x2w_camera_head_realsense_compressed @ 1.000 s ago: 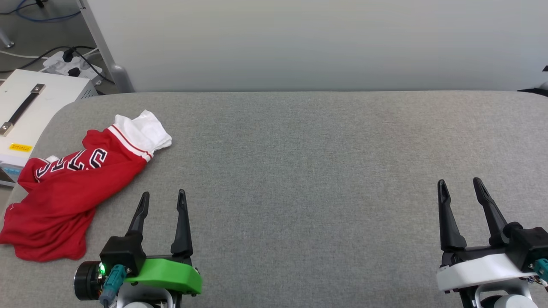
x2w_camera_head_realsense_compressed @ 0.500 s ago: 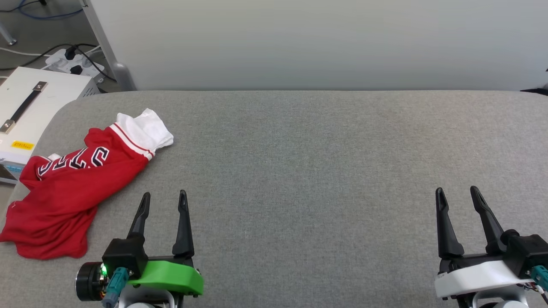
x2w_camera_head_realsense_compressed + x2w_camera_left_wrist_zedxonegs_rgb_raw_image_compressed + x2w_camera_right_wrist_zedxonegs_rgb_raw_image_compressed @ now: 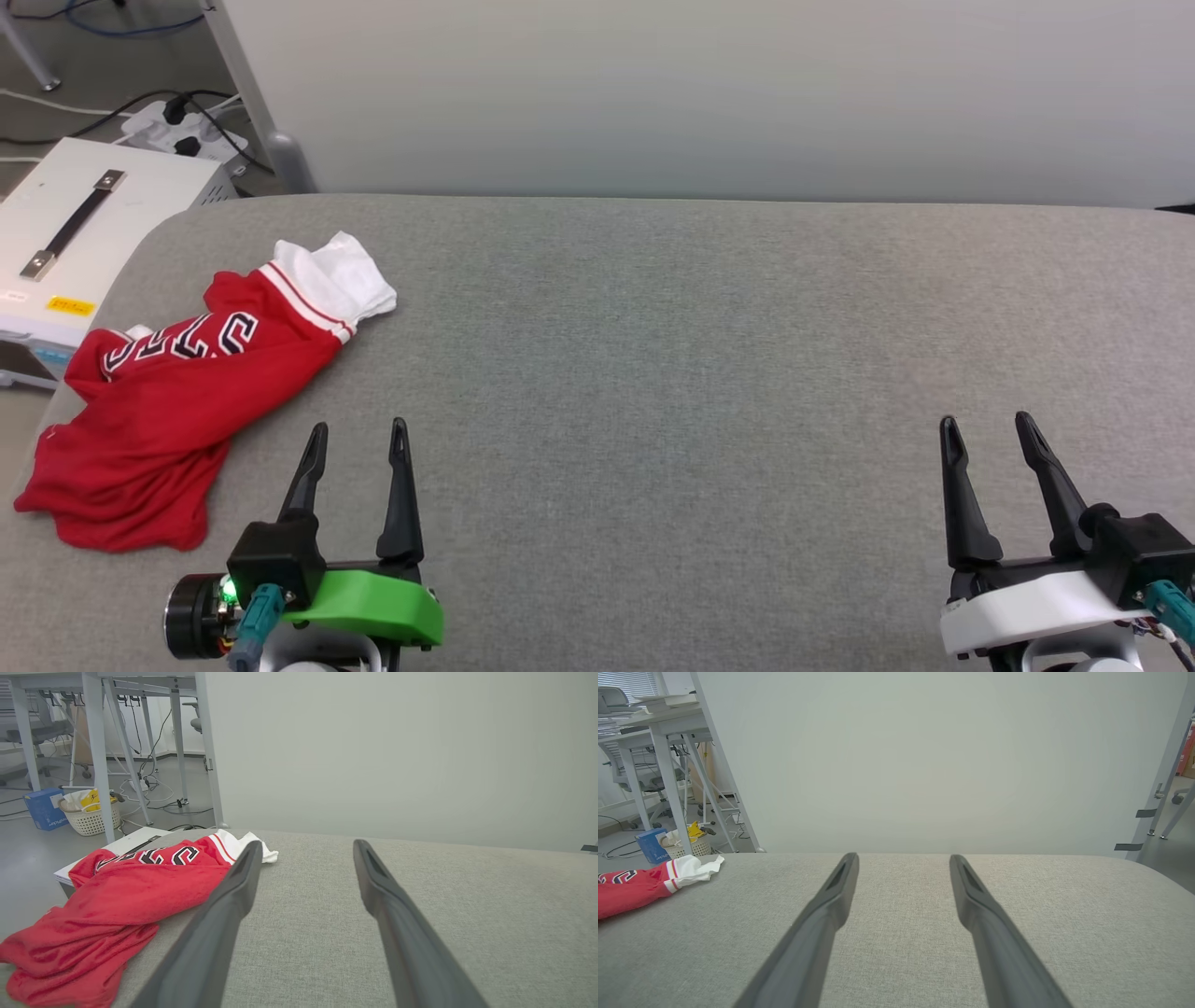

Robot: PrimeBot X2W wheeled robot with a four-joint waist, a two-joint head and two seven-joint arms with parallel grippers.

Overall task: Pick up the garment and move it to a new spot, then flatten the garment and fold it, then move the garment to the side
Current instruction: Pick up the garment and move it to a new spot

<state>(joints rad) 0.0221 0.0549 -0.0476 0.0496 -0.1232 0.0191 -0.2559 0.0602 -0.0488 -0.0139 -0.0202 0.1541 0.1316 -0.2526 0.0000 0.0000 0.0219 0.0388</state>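
Observation:
The garment point(image 3: 177, 392) lies crumpled at the left edge of the grey table point(image 3: 672, 336), red with a white sleeve point(image 3: 341, 278) and part of the black lettering showing. My left gripper point(image 3: 359, 431) stands open just right of it, near the table's front, holding nothing. In the left wrist view the garment point(image 3: 121, 891) sits left of the left finger. My right gripper point(image 3: 985, 425) is open at the front right, far from the cloth. The right wrist view catches the garment point(image 3: 640, 884) at its far left edge.
A white case with a dark handle point(image 3: 75, 224) sits on the floor beside the table's left end, with a power strip and cables point(image 3: 187, 131) behind it. A pale partition wall point(image 3: 709, 93) runs along the table's far edge. A basket point(image 3: 91, 814) stands farther off.
The whole head picture has shifted right and slightly up, so the camera moved. Both grippers stay open near the bottom edge; the garment has not moved on the table.

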